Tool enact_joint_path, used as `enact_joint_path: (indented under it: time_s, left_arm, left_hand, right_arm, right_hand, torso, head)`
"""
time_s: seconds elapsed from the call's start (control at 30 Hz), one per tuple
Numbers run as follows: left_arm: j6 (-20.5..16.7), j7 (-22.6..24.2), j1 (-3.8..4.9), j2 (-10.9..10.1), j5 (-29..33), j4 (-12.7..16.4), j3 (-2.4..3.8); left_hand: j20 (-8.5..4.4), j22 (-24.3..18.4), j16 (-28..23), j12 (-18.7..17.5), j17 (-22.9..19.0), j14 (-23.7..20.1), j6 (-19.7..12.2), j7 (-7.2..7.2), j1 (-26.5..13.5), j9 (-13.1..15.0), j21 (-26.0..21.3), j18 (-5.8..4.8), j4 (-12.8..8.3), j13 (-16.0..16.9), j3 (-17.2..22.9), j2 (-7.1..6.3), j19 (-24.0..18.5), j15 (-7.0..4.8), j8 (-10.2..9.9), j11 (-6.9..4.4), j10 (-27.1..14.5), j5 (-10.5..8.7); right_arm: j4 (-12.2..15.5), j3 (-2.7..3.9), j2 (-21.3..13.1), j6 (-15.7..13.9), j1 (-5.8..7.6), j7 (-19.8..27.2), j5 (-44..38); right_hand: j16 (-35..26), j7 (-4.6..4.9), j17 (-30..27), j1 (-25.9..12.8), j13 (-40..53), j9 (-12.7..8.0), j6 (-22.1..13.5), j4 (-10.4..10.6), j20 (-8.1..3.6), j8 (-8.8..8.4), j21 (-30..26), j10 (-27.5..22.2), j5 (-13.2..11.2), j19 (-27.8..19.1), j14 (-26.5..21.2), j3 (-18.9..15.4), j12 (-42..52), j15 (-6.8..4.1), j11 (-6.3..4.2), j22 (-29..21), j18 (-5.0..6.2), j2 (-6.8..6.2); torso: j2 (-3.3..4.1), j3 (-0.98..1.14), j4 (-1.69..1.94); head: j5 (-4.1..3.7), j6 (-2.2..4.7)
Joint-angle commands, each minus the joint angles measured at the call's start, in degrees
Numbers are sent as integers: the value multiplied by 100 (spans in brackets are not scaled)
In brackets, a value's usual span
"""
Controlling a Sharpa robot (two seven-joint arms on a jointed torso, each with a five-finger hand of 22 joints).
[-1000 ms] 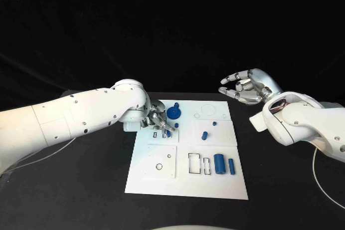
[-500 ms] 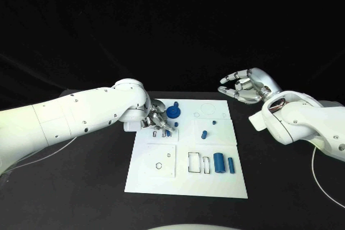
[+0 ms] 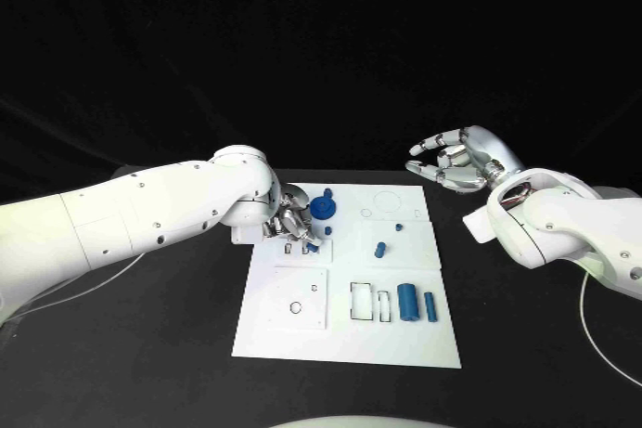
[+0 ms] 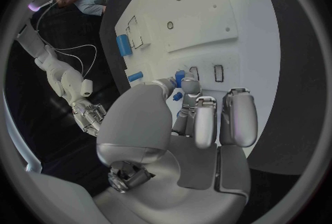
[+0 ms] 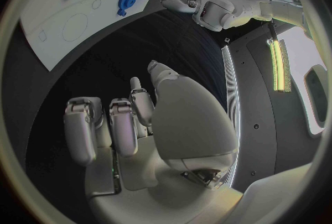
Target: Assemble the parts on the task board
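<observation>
The white task board (image 3: pixel 402 344) lies mid-table. My left hand (image 3: pixel 292 226) hovers over its far-left area and pinches a small blue part (image 4: pixel 180 77) between thumb and a finger, just above two small rectangular slots (image 4: pixel 218 72). The same part (image 3: pixel 311 247) shows beneath the fingers from the head. A blue gear-like part (image 3: pixel 323 209) stands right beside the hand. My right hand (image 3: pixel 459 161) hangs in the air beyond the board's far-right corner, fingers apart and lightly curled, holding nothing.
On the board lie a small blue peg (image 3: pixel 399 228), a blue oblong piece (image 3: pixel 380 252), a thick blue cylinder (image 3: pixel 406 303) and a thin one (image 3: pixel 430 305) beside a rectangular recess (image 3: pixel 363 301). Black table surrounds the board.
</observation>
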Motion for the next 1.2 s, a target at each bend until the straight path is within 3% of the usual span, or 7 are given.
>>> enact_joint_path:
  time_s: [0.03,0.07,0.13,0.33,0.6,0.9,1.2]
  left_arm:
    - [4,19,1,10,150,-2,-2]
    - [-1,19,1,10,162,-2,-2]
    - [-12,21,1,9,195,-3,-2]
    - [-80,37,0,-6,331,5,-3]
    - [-589,128,-8,-189,662,209,1]
    - [-1386,231,-75,-521,505,643,4]
    - [-2223,321,-307,-856,-276,1140,3]
  left_hand:
    - [-15,15,26,-29,1259,531,-36,-38,7,126,38,-74,-228,-13,575,-152,7,-30,73,1,-3,37]
    - [-3,18,27,-32,1261,531,-57,-36,-101,195,38,-82,-365,-18,898,-278,6,-22,106,4,8,38]
    - [-9,29,27,-33,1263,532,-71,-29,-259,282,41,-76,-544,-23,1237,-351,8,-21,152,8,20,59]
    - [-10,52,22,-29,1255,530,-98,-20,-466,418,49,-79,-872,-20,1664,-416,13,-21,220,6,45,173]
    - [-11,67,9,60,1230,524,-49,-5,-704,597,55,-79,-1317,78,2036,-486,16,-23,324,9,166,911]
    - [-40,83,10,221,1229,526,97,-51,-863,676,64,-79,-1492,257,2133,-608,23,-60,374,-35,365,1435]
    - [-81,166,40,501,1278,542,267,-116,-943,710,105,-94,-1550,585,2196,-762,61,-114,403,-98,653,1730]
  right_arm:
    - [0,0,1,83,-5,2,-60]
    - [0,0,1,84,-6,2,-60]
    - [0,-1,1,86,-6,2,-60]
    - [-5,-1,4,92,-9,5,-59]
    - [-7,-3,-8,92,-13,10,-54]
    - [-3,-5,-55,81,-16,15,-53]
    - [1,-9,-102,73,-18,21,-50]
  right_hand:
    - [-37,-15,1079,-54,134,-8,-36,12,-48,32,-35,-27,29,306,493,40,-28,-48,-7,1163,94,-28]
    - [-37,-15,1079,-54,134,-8,-36,12,-48,32,-35,-27,29,306,493,40,-28,-48,-7,1163,94,-28]
    - [-37,-15,1079,-54,134,-8,-36,12,-48,32,-35,-27,29,306,493,40,-28,-48,-7,1163,94,-28]
    - [-39,-15,1077,-55,138,-9,-38,12,-49,35,-36,-22,44,306,492,43,-22,-48,-7,1163,94,-31]
    - [-38,-15,1078,-64,135,-10,-41,17,-49,39,-37,-23,57,306,493,43,-24,-48,-7,1162,94,-35]
    - [-40,-14,1075,-92,133,-12,-46,31,-50,48,-44,-23,75,303,492,44,-24,-48,-6,1158,95,-35]
    - [-42,-14,1073,-105,127,-13,-47,36,-50,51,-46,-28,84,302,491,45,-29,-48,-6,1157,96,-32]
  torso:
    - [2,1,-1]
    - [1,2,0]
    - [4,1,4]
    - [3,1,0]
    - [6,4,3]
    - [2,11,30]
    - [-8,20,72]
  head:
    - [0,-3]
    - [1,-3]
    - [-2,-3]
    - [-1,4]
    - [6,0]
    - [2,-28]
    - [-11,-49]
